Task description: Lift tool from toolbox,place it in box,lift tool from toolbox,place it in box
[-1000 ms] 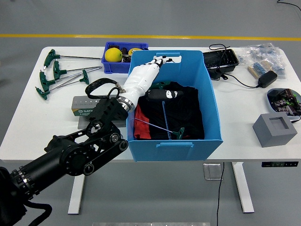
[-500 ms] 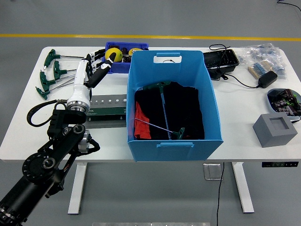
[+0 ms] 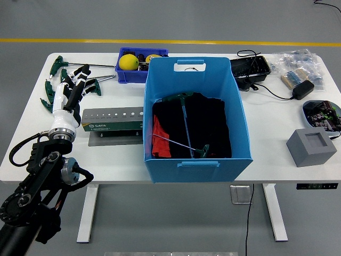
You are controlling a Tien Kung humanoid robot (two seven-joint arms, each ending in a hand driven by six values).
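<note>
Hovering with its fingers spread and nothing in them, the left hand (image 3: 68, 95) passes directly over the green-handled T-wrenches (image 3: 53, 80) that lie fanned out on the white table (image 3: 266, 138), well to the left of the big blue box (image 3: 194, 120). Those wrenches are to stay where they are; their long steel shafts point toward the small blue bin (image 3: 139, 65) that holds a yellow ball (image 3: 128, 62), just behind the big blue box's left corner. Between the hand and the big blue box lies a long green-fronted tool rack (image 3: 113, 118), open and empty. Inside the big blue box, two T-wrenches (image 3: 186, 130) already rest crossed on dark cloth. The right hand is out of view.

By my reading, this is the withdrawal after the last placement: the hand is passing over the pile but has not closed on anything. The next move calls for drawing the empty hand further back toward its rest, without taking a wrench.
</note>
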